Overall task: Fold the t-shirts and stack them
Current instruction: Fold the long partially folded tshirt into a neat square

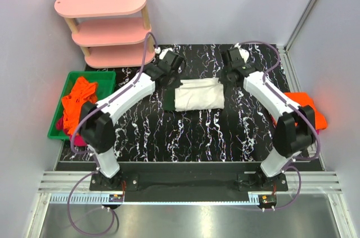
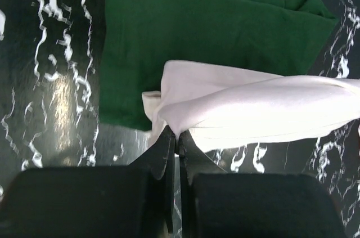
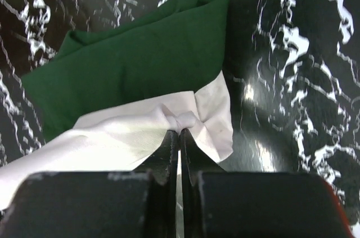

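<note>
A black marbled table [image 1: 197,137] fills the scene, with a pink shelf [image 1: 101,3] at its far left and a green bin [image 1: 93,73] at the left edge holding crumpled orange shirts [image 1: 76,100]. Another orange shirt [image 1: 306,106] lies at the right edge. In the middle, toward the far side, lies the white shirt [image 1: 198,94], already folded into a wide band, with a folded dark green shirt [image 2: 197,41] flat on the table under it. Both arms reach to the shirt's far edge. The left gripper [image 2: 175,137] is clamped on the white cloth at the left corner, jaws pressed together with only a thin layer between them. The right gripper [image 3: 179,134] pinches a small bunched pleat at the right corner. The cloth looks light, limp and thin. It sags and wrinkles between the two pinches, so it will likely drape and slide rather than hold a shape. Corners and hems seem the surest places to hold, both lifted evenly to keep the fold straight.
</note>
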Available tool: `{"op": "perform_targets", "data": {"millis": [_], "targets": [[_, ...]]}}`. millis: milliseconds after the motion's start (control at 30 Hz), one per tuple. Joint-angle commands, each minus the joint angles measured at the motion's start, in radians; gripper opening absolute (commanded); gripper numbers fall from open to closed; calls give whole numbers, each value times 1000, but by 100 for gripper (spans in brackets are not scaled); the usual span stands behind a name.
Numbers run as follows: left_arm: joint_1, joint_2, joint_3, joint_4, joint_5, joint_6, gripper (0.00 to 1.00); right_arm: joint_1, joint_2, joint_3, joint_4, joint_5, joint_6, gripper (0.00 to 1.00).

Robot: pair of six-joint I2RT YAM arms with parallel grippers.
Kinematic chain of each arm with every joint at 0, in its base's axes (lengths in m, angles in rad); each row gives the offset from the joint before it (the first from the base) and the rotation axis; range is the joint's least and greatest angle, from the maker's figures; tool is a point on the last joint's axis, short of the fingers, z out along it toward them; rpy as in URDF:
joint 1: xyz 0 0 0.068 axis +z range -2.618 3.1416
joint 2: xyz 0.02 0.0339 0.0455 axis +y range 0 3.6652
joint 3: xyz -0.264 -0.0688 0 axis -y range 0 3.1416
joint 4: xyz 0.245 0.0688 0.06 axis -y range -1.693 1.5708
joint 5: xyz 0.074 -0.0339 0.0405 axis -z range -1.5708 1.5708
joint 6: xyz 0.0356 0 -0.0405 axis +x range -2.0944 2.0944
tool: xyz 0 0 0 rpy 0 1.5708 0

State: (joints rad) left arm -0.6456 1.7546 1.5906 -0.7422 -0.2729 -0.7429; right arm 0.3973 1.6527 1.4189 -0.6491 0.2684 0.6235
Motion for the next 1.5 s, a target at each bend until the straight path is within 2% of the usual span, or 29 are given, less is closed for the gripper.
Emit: {"op": "perform_targets", "data": {"millis": [0, 200, 500, 800, 900, 933, 1000, 1033, 1100, 1167, 1200, 1300, 1367, 1467], "targets": [[63, 75, 98, -37, -26, 50, 0, -74, 102, 101, 8, 106, -62, 0], [122, 249, 274, -36, 29, 60, 0, -86, 251, 199, 22, 103, -79, 0], [213, 404, 397, -22, 92, 40, 0, -95, 415, 333, 37, 95, -97, 0], [251, 552, 523, -10, 167, 45, 0, -124, 587, 500, 39, 52, -113, 0], [259, 591, 554, -5, 198, 46, 11, -129, 639, 548, 39, 25, -116, 0], [261, 600, 563, -2, 205, 46, 21, -129, 653, 569, 37, 16, -120, 3], [262, 603, 569, 6, 209, 46, 29, -129, 665, 575, 46, 9, -119, 20], [262, 600, 566, 12, 205, 48, 35, -127, 661, 566, 60, 12, -122, 37], [262, 564, 539, 33, 179, 42, 52, -129, 627, 546, 100, 23, -125, 54], [262, 525, 500, 78, 164, 36, 60, -124, 581, 522, 120, 32, -127, 70], [261, 488, 467, 92, 163, 30, 61, -118, 566, 512, 137, 38, -127, 71], [258, 439, 419, 130, 187, 16, 60, -94, 504, 479, 163, 29, -131, 69], [248, 428, 410, 141, 204, 14, 58, -74, 471, 447, 170, 14, -134, 63], [222, 424, 391, 156, 227, 19, 55, -43, 438, 382, 193, -12, -125, 43]]}}
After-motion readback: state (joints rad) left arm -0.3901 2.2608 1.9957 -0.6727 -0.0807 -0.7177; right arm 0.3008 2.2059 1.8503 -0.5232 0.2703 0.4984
